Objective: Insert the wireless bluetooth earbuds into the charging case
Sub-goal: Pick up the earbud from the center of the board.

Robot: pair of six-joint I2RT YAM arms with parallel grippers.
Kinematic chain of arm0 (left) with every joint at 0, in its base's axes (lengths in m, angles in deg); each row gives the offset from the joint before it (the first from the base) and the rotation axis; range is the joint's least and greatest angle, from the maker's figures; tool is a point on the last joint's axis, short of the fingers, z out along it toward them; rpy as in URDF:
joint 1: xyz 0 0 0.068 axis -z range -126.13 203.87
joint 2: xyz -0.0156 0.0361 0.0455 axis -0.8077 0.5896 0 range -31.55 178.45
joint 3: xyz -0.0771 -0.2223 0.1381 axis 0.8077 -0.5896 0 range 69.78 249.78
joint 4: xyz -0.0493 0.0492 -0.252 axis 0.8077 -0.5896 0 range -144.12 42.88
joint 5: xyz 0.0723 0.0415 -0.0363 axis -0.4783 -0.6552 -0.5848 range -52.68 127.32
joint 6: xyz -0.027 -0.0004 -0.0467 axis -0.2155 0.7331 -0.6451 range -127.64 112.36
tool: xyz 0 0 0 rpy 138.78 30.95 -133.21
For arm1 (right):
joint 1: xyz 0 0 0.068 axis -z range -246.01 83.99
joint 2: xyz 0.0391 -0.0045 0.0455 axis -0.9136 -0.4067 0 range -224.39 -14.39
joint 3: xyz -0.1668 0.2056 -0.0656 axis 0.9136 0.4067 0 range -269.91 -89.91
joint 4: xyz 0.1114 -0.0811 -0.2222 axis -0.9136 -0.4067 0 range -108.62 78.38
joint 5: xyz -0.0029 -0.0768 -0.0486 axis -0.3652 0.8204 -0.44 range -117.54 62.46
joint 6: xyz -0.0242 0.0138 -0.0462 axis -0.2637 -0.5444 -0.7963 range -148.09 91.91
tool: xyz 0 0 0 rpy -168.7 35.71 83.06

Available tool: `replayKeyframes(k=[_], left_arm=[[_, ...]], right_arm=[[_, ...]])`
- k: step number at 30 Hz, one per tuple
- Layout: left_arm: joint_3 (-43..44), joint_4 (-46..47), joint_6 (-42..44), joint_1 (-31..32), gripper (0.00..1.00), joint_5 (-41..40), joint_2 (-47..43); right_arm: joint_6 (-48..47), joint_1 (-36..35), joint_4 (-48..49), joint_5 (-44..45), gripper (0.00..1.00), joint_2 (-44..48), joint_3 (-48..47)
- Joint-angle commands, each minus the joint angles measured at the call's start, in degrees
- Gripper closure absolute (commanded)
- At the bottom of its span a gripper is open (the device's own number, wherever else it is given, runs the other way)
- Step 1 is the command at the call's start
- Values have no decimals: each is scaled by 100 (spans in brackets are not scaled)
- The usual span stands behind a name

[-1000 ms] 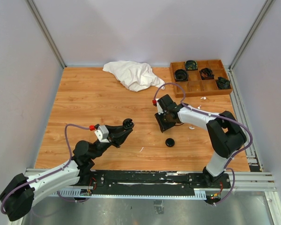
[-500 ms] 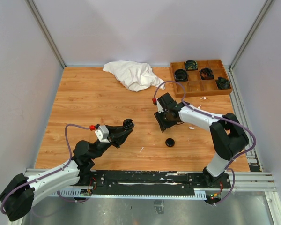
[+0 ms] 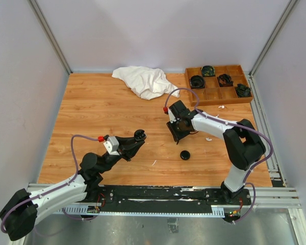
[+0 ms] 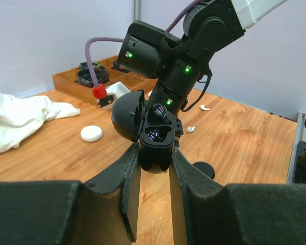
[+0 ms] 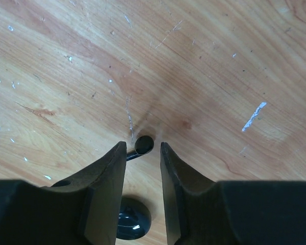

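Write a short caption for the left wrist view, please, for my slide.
Left gripper holds the open black charging case, one black earbud in it, right arm beyond.

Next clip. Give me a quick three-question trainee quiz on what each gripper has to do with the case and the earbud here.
1. Multiple choice: what does the left gripper hold? A) a white cloth B) a black charging case C) a wooden tray
2. True or false: the held case is closed.
3. Fill in: in the right wrist view, the small black earbud sits between the right gripper's two ____.

Key: 1 B. 2 false: its lid stands open. 3 fingers.
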Motion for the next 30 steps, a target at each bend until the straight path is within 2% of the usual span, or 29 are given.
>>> replayKeyframes(k=[1, 10, 16, 23, 30], left_arm=[[26, 119, 9, 12, 99, 37, 46], [76, 183, -12, 8, 99, 91, 214], [112, 140, -27, 8, 99, 92, 238], [213, 116, -88, 8, 99, 66, 372], [357, 14, -106, 8, 99, 11, 466]], right_arm=[[-98, -44, -121, -30, 66, -141, -119], [-149, -47, -147, 41, 72, -255, -65], [-158, -59, -216, 108, 78, 22, -78], [-216, -194, -311, 399, 82, 751, -40], [-546, -684, -269, 1163, 83, 1907, -26]])
